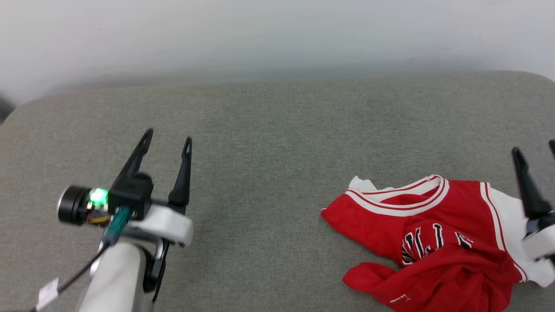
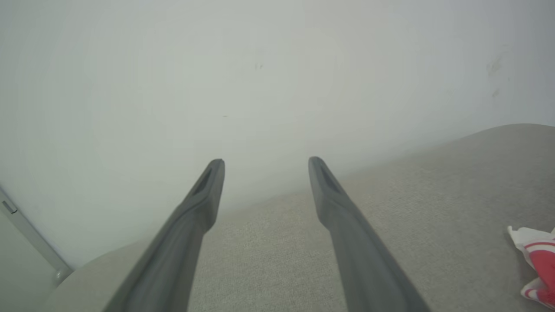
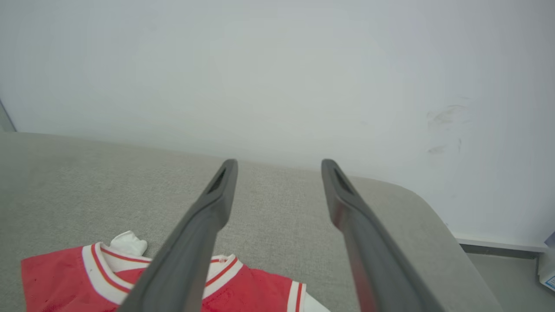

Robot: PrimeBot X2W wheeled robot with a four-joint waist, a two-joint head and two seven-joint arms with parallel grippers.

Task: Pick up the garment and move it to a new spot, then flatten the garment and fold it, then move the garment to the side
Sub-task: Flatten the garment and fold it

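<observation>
Garment (image 1: 455, 277) on grey upholstery (image 1: 277, 151), beside wall (image 1: 277, 34)

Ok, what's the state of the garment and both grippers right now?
garment: crumpled, not folded, lying on the grey padded surface, not held.
left gripper: open, empty, well clear of the garment.
right gripper: open, nothing between its fingers, by the garment's white sleeve.
</observation>
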